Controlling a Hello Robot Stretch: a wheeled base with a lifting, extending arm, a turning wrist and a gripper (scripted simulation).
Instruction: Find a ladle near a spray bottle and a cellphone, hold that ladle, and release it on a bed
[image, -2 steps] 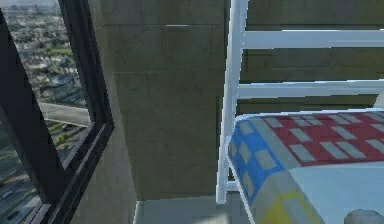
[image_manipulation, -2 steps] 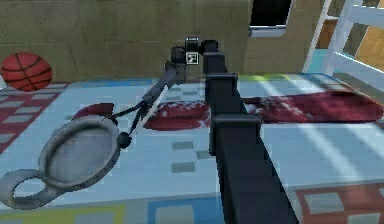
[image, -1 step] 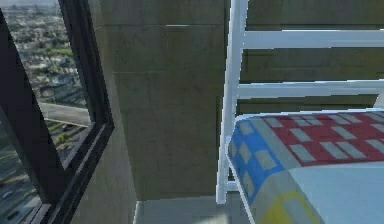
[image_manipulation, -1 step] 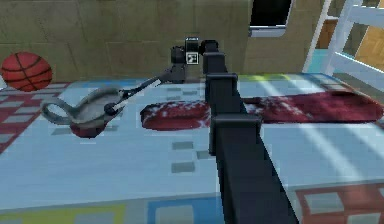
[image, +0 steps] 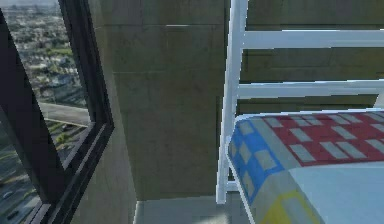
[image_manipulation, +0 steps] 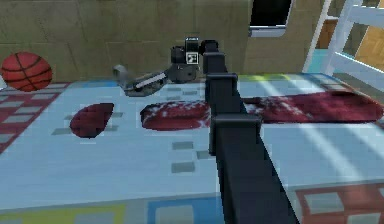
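Arm side view: end effector (image_manipulation: 150, 80) above quilted bed (image_manipulation: 120, 170), grey ladle-like thing (image_manipulation: 122, 75) at its tip, grasp not discernible.

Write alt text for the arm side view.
The robot's dark arm reaches over a bed with a patchwork quilt; a small grey thing shows at the far end of its gripper, and whether it is held cannot be told. Three dark red patches lie on the quilt, and an orange basketball sits at the left.

Bed (image_manipulation: 130, 165) with pale patchwork cover, white frame (image: 233, 90), dark red cushions (image_manipulation: 178, 113) lying across it
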